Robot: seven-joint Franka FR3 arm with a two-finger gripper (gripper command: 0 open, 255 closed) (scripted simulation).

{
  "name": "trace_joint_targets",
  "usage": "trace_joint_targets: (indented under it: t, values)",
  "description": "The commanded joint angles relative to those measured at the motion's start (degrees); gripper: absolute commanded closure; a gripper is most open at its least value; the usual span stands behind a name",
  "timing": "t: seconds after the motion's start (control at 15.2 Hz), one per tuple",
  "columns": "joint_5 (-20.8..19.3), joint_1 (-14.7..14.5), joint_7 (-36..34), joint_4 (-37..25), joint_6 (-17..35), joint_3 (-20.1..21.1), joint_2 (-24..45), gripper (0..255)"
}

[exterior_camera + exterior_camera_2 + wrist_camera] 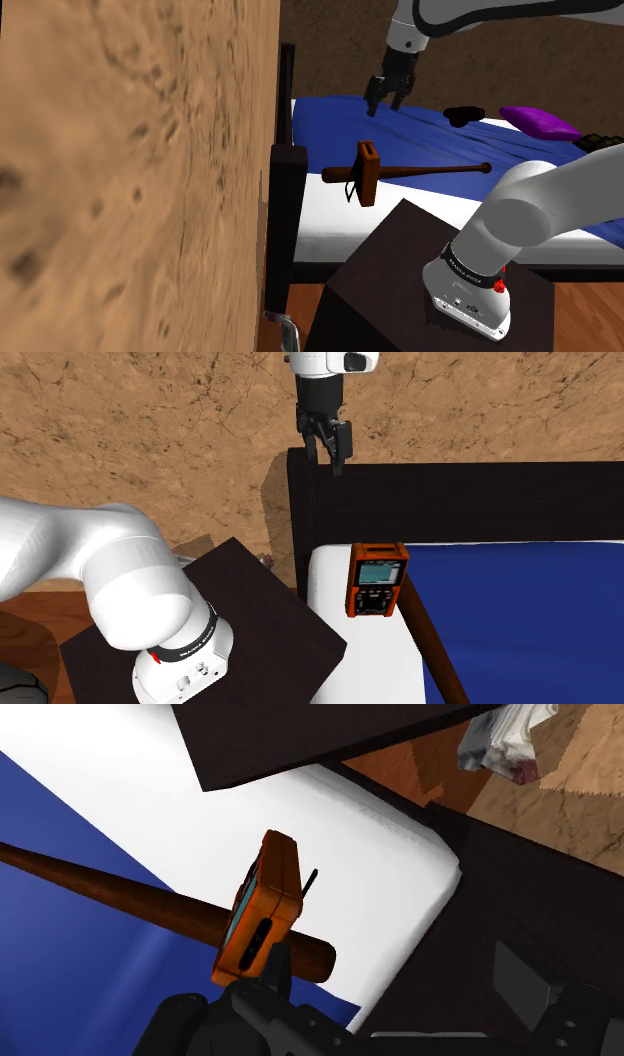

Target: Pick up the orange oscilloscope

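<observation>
The orange oscilloscope [366,172] stands on edge on the white end of the bed, leaning against a brown baseball bat [420,171]. In the second exterior view the oscilloscope [377,580] shows its screen and keys, close to the dark headboard. My black gripper [385,96] hangs open in the air above the bed, well above the oscilloscope, with nothing between its fingers. In the second exterior view the gripper [330,444] sits in front of the wall over the headboard corner. The wrist view looks down at the oscilloscope [262,909] and the bat [120,891] below the hand.
A blue blanket [430,135] covers the bed beyond the white sheet. A purple cushion [540,122] and a small black object [462,114] lie at the far side. The dark headboard [470,502] and brown wall [130,170] border the bed. My dark stand [400,270] sits beside it.
</observation>
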State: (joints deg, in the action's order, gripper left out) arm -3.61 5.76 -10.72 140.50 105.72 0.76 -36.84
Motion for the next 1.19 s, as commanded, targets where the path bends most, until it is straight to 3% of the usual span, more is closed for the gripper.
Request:
trace_joint_targets:
  t: [0.0, 0.53, 1.12]
  values:
    - [-1.2, 1.3, -0.8, 1.4, 3.4, -0.6, 2.0, 0]
    - [-5.7, 6.2, -6.3, 4.7, 17.8, -1.7, 13.9, 0]
    - [-12.6, 11.7, -14.4, 3.1, 32.0, -3.8, 30.7, 0]
